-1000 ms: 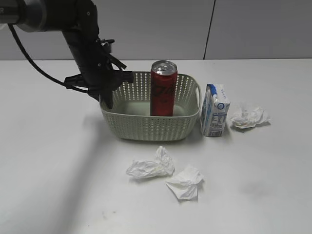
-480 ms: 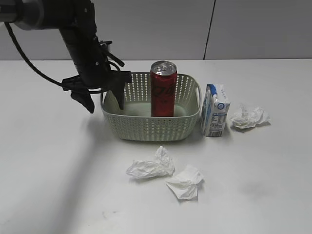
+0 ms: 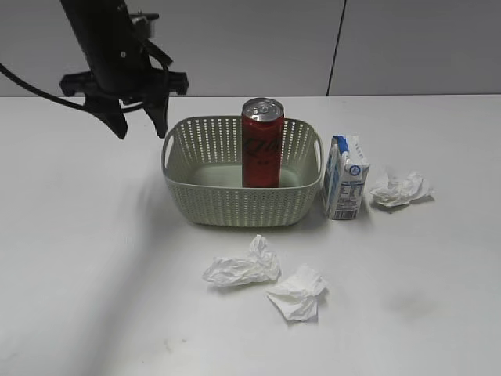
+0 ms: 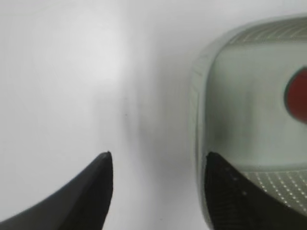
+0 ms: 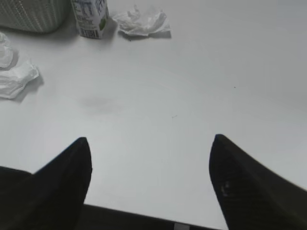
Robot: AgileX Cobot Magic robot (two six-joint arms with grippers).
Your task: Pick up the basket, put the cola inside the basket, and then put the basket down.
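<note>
The pale green basket [image 3: 205, 200] rests on the white table. The red cola can [image 3: 261, 149] stands upright inside it, just right of the middle. My left gripper [image 3: 142, 129] is open and empty, raised above and to the left of the basket's left rim. In the left wrist view the basket's left wall [image 4: 197, 100] lies under my open left gripper [image 4: 158, 155], with a bit of the red can [image 4: 298, 96] at the right edge. My right gripper [image 5: 151, 143] is open and empty over bare table near the front edge; it is out of the exterior view.
A blue-and-white milk carton [image 3: 345, 188] stands just right of the basket. Crumpled paper lies right of it [image 3: 401, 189], and two more wads lie in front of the basket [image 3: 241, 268] [image 3: 297, 294]. The carton [image 5: 88, 19] and paper [image 5: 141, 23] show in the right wrist view.
My left gripper let go of the basket's left rim, opened, and rose up and to the left. The basket and can stayed put.
</note>
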